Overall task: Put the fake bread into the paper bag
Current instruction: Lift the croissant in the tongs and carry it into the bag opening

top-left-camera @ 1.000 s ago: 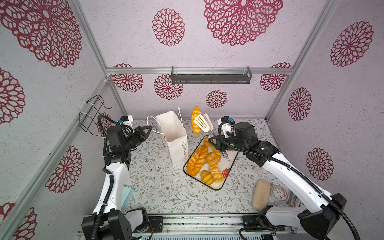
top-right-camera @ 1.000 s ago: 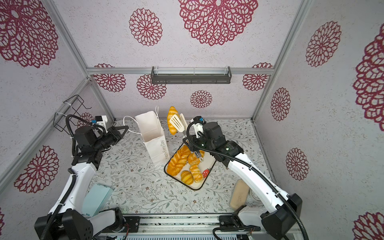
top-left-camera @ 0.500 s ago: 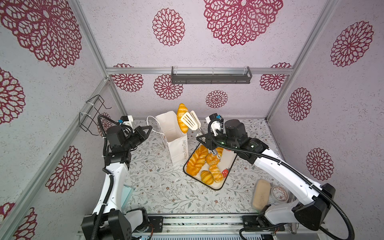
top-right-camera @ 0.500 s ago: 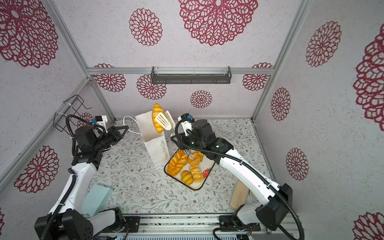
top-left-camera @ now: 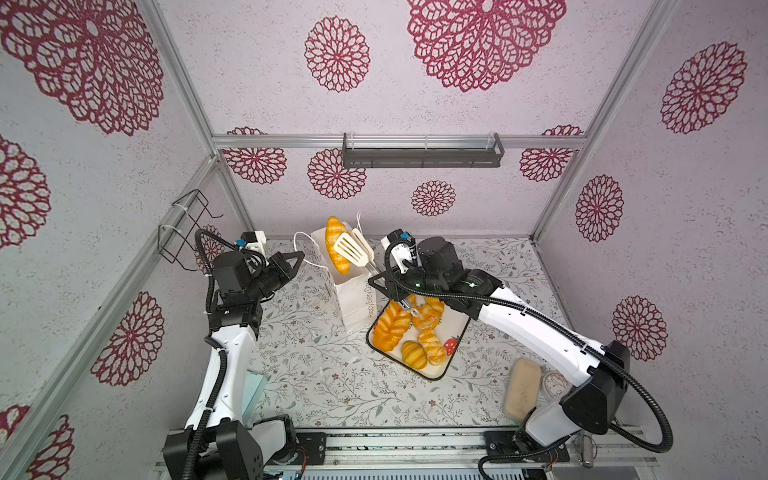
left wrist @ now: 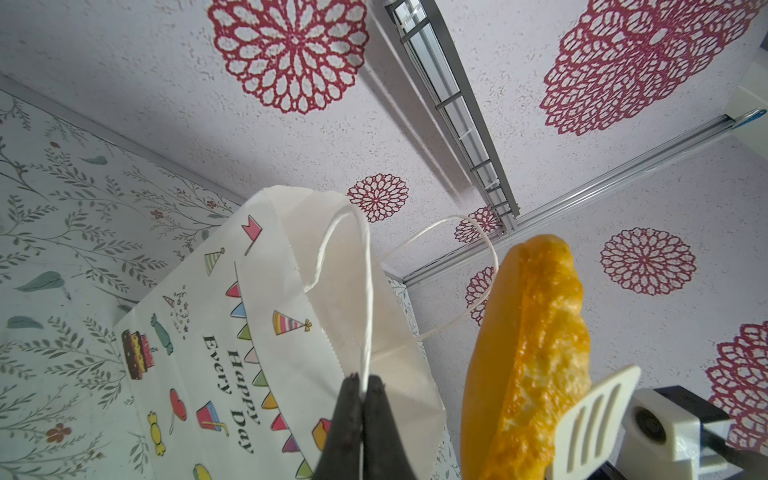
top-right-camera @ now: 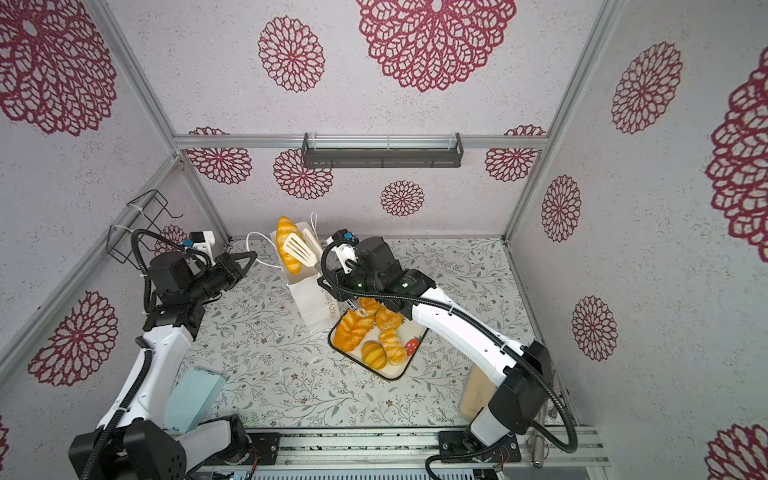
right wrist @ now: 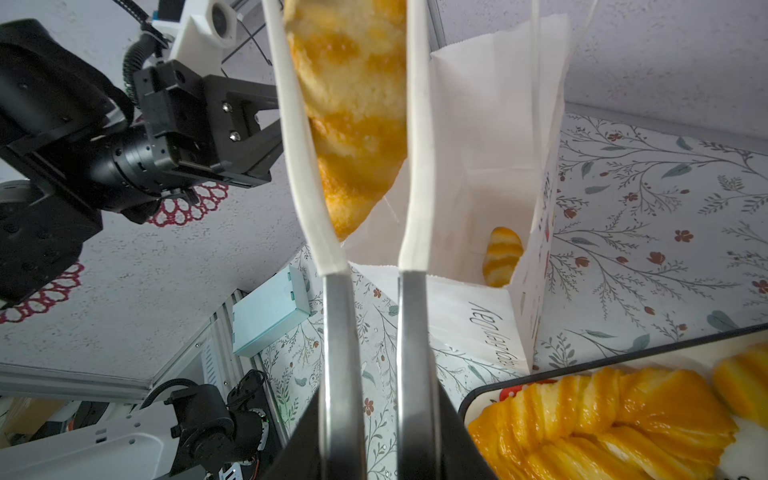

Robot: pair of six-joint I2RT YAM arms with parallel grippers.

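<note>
Top views: the loaf (top-left-camera: pixel 337 245), pinched in the tongs (top-left-camera: pixel 353 249), has shifted toward 9 o'clock over the last second. It was off the tray's (top-left-camera: pixel 455 332) 12 o'clock end and now sits over the mouth of the paper bag (top-left-camera: pixel 353 295). The right gripper (top-left-camera: pixel 376 282) is clamped on the tongs' handles and came across with it. The left gripper (top-left-camera: pixel 297 262) hasn't moved, at 9 o'clock of the bag. Same in both top views: loaf (top-right-camera: pixel 289 245), bag (top-right-camera: pixel 316 307). Five or so pastries (top-left-camera: pixel 395 328) remain on the tray.

Left wrist: the left gripper (left wrist: pixel 360 382) is fully closed on the cord handle (left wrist: pixel 365 291), which arches loosely by the open bag (left wrist: pixel 249 311) mouth. The loaf (left wrist: pixel 536 353) hangs just beside the rim, not yet inside.

Right wrist: the tongs (right wrist: pixel 415 145) squeeze the loaf (right wrist: pixel 353 104), whose lower tip points at the bag opening (right wrist: pixel 478 166). One croissant (right wrist: pixel 503 255) is already at the bottom.

Read: transport is done and the drop is next. The loaf is long, so I'd want it end-first and clear of the rim before the tongs let go. It could catch the near edge and tip the bag.
</note>
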